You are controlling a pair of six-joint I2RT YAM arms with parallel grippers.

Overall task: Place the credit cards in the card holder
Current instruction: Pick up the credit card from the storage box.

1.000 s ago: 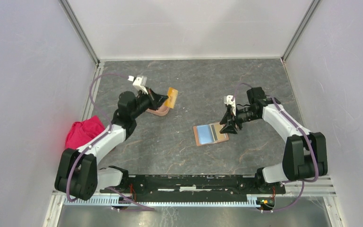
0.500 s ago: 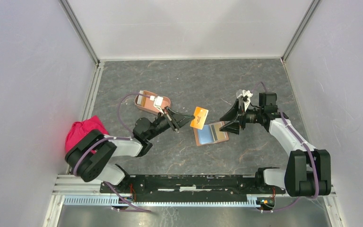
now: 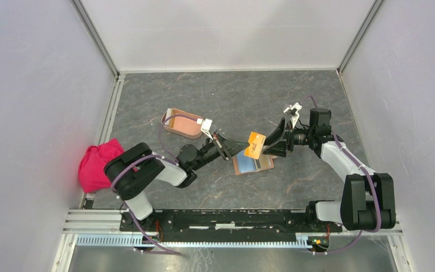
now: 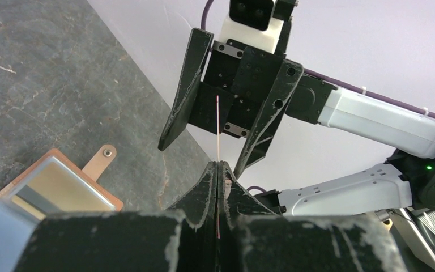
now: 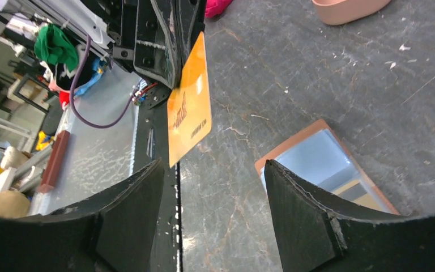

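The left end effector (image 3: 242, 147), pinching an orange card (image 3: 255, 145), has swung right toward the spread right end effector (image 3: 272, 144).

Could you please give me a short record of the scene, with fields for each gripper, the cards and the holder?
left gripper: shut on the orange card, holding it out towards the other arm
right gripper: open, one finger on either side of the card's free end
pink tray: behind the left arm, apart from both grippers
card holder: open, lying flat beneath the held card
red cloth: far left, untouched
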